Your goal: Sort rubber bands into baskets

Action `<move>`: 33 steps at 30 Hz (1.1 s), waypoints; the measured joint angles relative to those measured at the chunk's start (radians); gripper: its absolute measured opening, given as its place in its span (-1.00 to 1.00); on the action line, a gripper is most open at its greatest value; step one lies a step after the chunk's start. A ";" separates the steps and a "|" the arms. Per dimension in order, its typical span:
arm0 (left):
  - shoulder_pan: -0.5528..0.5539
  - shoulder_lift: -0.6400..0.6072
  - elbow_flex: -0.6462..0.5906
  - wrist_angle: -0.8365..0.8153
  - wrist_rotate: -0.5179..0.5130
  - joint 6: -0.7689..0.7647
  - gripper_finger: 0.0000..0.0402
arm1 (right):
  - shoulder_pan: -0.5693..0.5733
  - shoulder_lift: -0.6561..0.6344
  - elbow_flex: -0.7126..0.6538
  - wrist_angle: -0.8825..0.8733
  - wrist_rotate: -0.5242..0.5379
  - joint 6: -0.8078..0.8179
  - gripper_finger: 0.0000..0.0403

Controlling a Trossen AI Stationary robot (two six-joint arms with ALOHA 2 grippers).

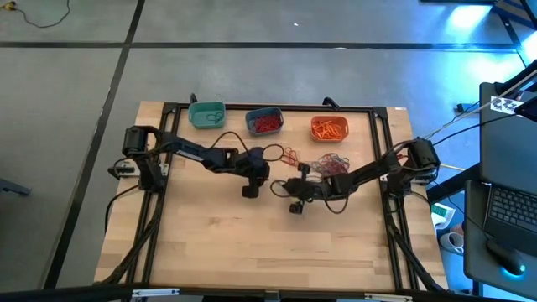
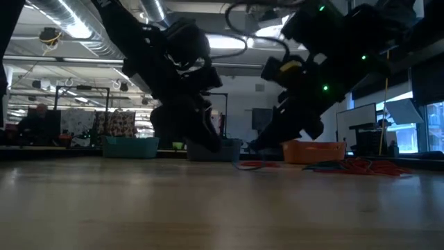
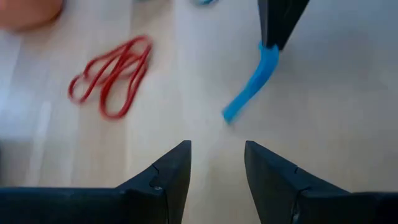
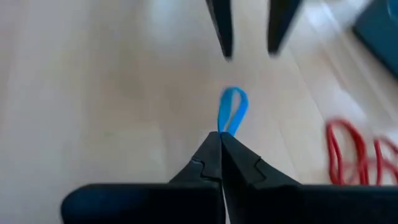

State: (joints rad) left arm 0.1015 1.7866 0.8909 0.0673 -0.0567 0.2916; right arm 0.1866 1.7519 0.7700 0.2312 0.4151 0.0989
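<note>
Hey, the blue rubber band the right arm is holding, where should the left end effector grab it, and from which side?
Grip the free looped end of the blue rubber band. The right end effector is shut on its other end, so the band sticks out past those fingertips as a narrow flat loop. The left end effector, open and facing it, should probably come straight in from the opposite side.

Colours on my table right now

I see a teal basket (image 1: 206,115), a slate blue basket (image 1: 264,122) filled with red, and an orange basket (image 1: 329,128) holding orange bands. My black right gripper (image 4: 221,144) pinches a bright blue rubber band (image 4: 232,111); red bands (image 3: 112,76) lie on pale wood (image 1: 252,243), near my black left gripper (image 3: 216,163).
</note>
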 joint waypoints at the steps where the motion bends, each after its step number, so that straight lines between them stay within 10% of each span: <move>1: -0.010 0.000 0.000 0.010 0.000 0.007 -0.27 | 0.009 0.000 0.000 0.012 0.001 -0.013 -0.99; 33: -0.099 0.005 -0.002 0.174 0.105 -0.095 -0.28 | 0.025 0.000 0.000 0.165 -0.029 -0.084 -1.00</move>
State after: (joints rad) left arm 0.0029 1.7914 0.8894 0.2417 0.0479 0.1968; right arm 0.2111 1.7519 0.7704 0.3963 0.3857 0.0146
